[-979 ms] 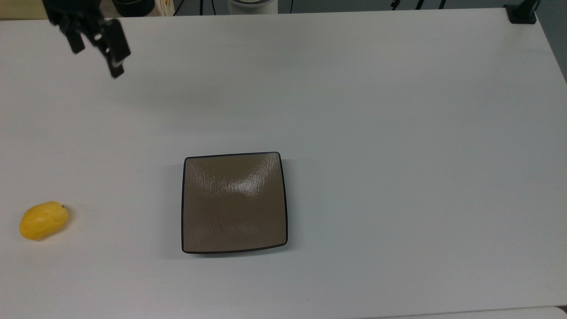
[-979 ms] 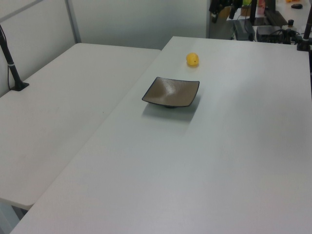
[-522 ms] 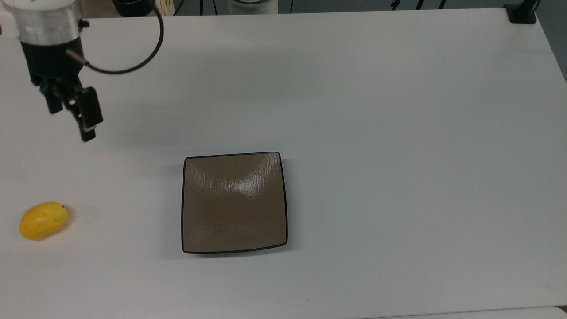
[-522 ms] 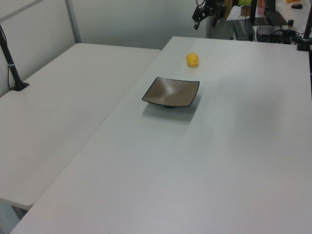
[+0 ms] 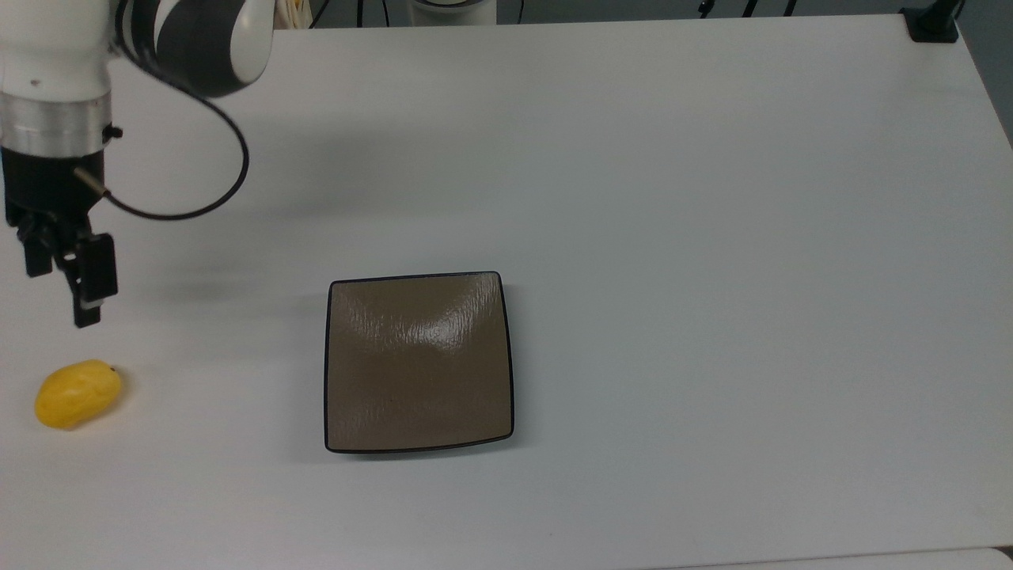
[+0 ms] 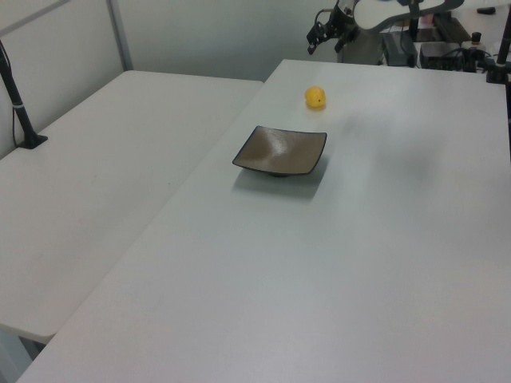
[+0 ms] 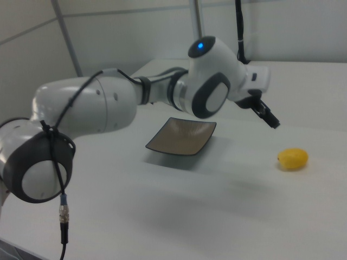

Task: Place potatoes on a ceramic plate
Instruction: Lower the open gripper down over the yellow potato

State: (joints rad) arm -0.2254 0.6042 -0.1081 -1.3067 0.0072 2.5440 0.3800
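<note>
Yellow potatoes (image 5: 77,393), streaky brown ceramic plate (image 5: 418,362)

I have the arm extended at the top view's left edge, gripper (image 5: 65,289) pointing down, fingers (image 5: 93,273) spread apart, empty.

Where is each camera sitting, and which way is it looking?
Top view: sits overhead, looking down on the white table; the white arm and black claw hang above the small yellow oval potato.
Left view: sits off one end, looking along the table; the claw is far off, beyond the potato.
Right view: sits close behind the arm, looking past its big white joints at the claw.
All share the square glossy brown ceramic plate and the potato.
</note>
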